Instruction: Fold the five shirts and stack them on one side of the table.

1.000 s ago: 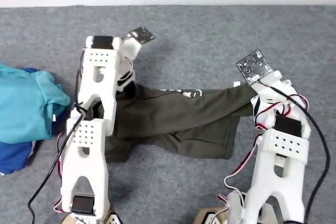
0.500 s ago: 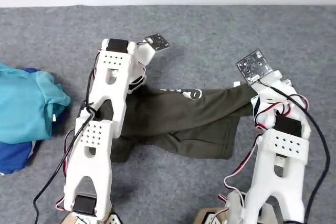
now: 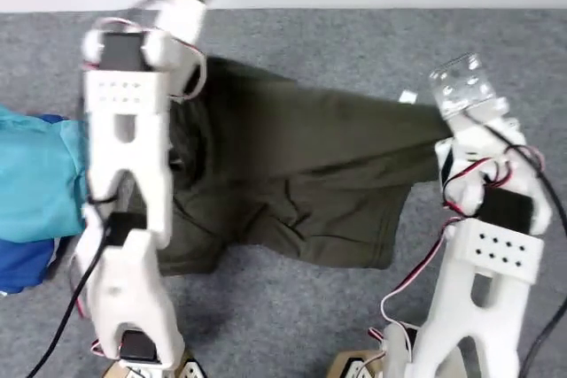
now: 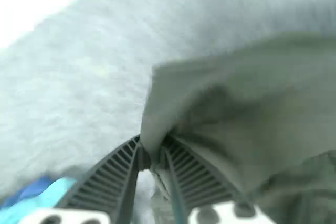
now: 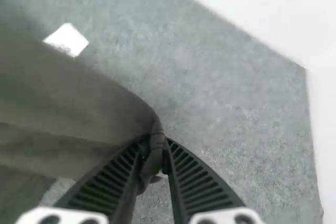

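A dark olive shirt hangs stretched between my two grippers above the grey table. My left gripper is shut on the shirt's far left corner, lifted toward the table's back edge. My right gripper is shut on the shirt's far right corner, with a white tag showing beside it. The shirt's near half still lies crumpled on the table between the arms. In the high view the left gripper is at the back left and the right gripper at the right.
A teal shirt lies on top of a blue one at the table's left edge. The grey carpeted table ends at a white wall strip at the back. Both arm bases stand at the front edge.
Both grippers have raised the shirt's far edge, the left one also carrying it toward the back of the table, spreading the folded strip into a wider sheet. The left arm moved most, up and back.
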Motion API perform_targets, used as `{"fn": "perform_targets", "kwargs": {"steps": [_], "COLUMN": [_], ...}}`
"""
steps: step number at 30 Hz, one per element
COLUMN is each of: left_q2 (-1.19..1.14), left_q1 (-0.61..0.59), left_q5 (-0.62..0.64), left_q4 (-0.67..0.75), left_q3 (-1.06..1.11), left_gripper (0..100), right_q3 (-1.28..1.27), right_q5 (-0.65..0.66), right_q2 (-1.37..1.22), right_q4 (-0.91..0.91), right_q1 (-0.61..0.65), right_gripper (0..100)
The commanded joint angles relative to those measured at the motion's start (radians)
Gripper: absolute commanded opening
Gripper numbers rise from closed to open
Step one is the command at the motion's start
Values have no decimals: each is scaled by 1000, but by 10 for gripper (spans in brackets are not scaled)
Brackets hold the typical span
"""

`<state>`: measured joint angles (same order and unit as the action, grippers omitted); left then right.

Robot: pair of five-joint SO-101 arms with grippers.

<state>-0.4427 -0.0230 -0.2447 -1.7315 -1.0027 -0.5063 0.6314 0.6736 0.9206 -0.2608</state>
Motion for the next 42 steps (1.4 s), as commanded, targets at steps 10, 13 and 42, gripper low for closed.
{"fn": "perform_targets", "kwargs": {"steps": [10,13,42], "left_q2": [486,540,855], "left_q1": [-60,-60,-61], "left_q5": [80,74,-221], "left_q4": [353,430,106], "left_q3": [-41,-41,-38], "left_gripper": [4,4,4], "right_q3": [440,497,1003], "right_q5": [-51,-51,161], "right_q2": [39,38,51], "right_q4": [110,110,285], "right_q1": [128,127,105], "right_gripper": [10,10,10]}}
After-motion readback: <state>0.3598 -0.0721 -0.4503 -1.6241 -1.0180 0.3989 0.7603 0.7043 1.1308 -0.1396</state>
